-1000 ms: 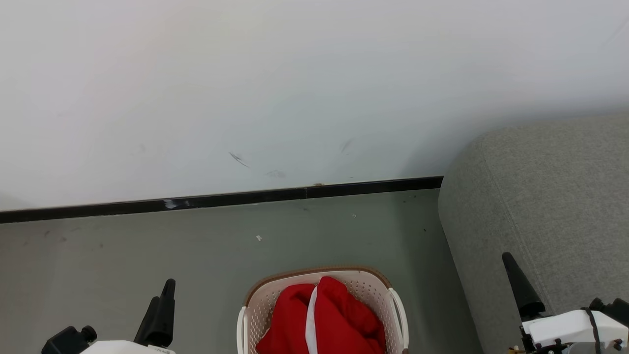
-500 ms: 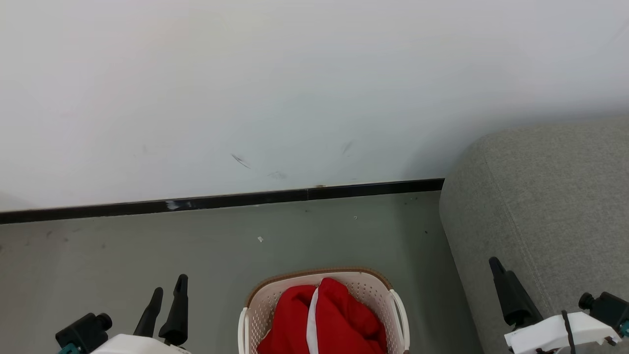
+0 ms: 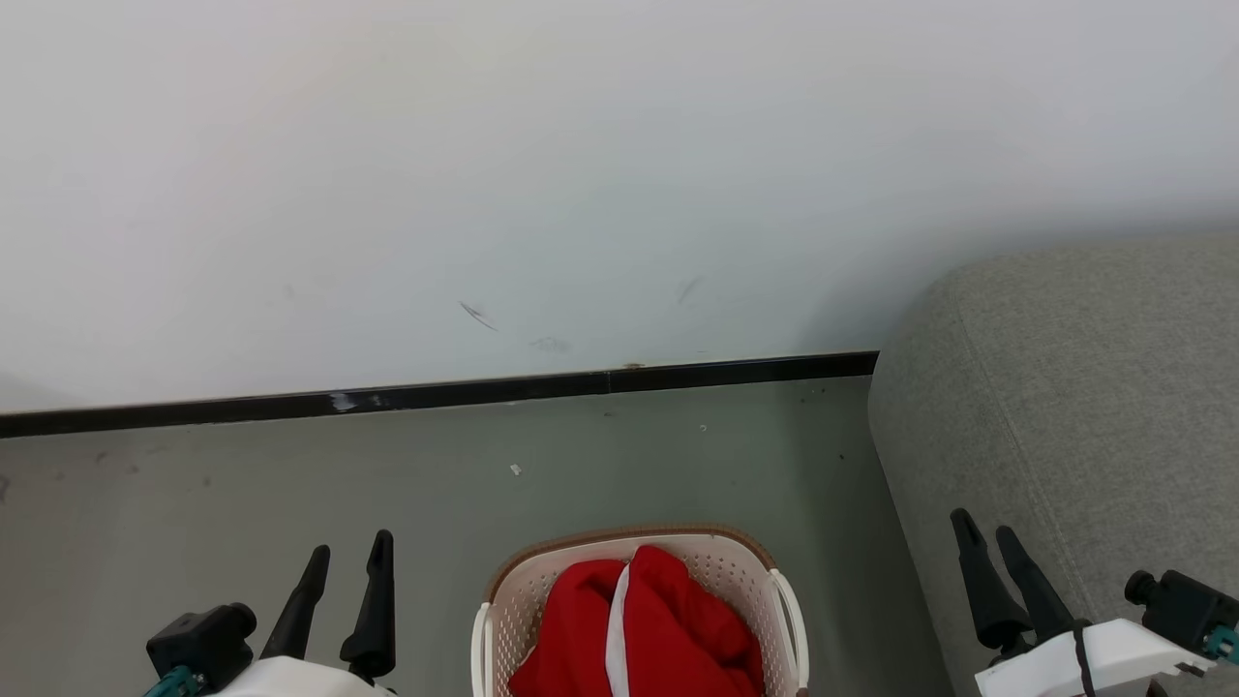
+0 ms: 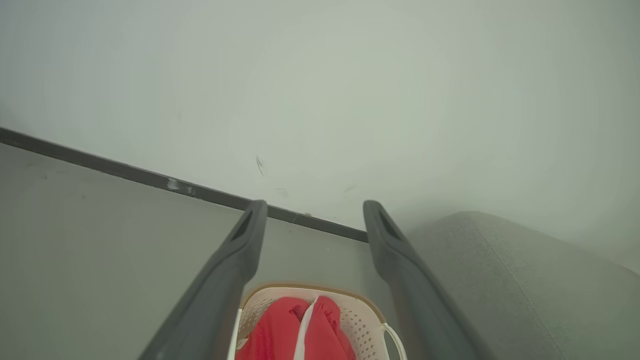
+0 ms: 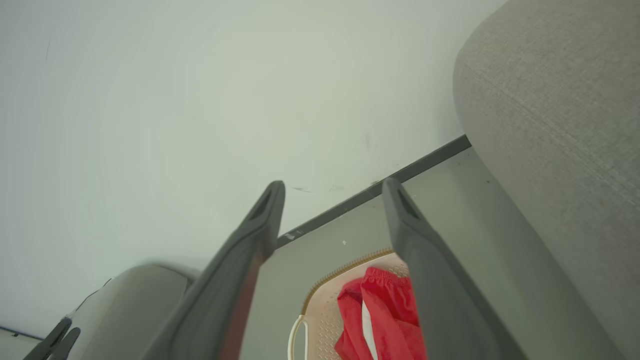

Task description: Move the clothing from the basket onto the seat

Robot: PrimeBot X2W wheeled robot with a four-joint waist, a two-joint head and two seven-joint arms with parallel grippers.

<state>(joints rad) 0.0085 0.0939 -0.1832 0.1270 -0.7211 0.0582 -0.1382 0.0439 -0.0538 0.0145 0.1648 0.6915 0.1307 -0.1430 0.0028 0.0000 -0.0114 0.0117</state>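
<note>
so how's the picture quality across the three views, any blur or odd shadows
Head view: crisp, evenly lit, just a soft shadow on the wall beside the seat. Left wrist view: hazier, greenish, the left end effector blurring toward the lens. Right wrist view: the right end effector blurs likewise, seat weave sharp.

The head view looks forward and down from high over the floor [image 3: 619,465], facing the white wall [image 3: 581,174], with the basket [image 3: 721,566] at its bottom edge and the seat [image 3: 1084,387] on its right. Both wrist views look from lower down along their own jaws at that wall, each tilted. All three share the basket, the clothing [image 3: 668,620], the seat's corner and the black skirting [image 3: 436,394].
</note>
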